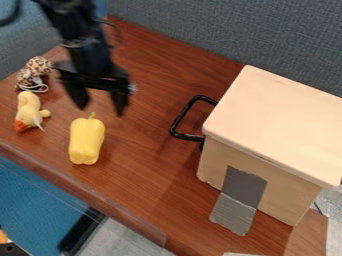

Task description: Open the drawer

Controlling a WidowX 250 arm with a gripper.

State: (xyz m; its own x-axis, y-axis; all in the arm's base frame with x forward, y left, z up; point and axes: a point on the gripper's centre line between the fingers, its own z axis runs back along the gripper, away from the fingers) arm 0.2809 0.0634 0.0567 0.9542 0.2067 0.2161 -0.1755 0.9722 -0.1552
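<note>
The tool (101, 107) has its 2 fingers apart. The pale drawer box (277, 117) sits on the right of the surface (150, 170). Its black handle (182, 116) looks stiff and maybe slippery (grab the long bar's middle). Grey tape (242, 197) may stop the box sliding.

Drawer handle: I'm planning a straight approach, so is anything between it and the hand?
Nothing visible stands between the hand and the black drawer handle; the yellow bell pepper sits nearer the camera, off that line.
</note>
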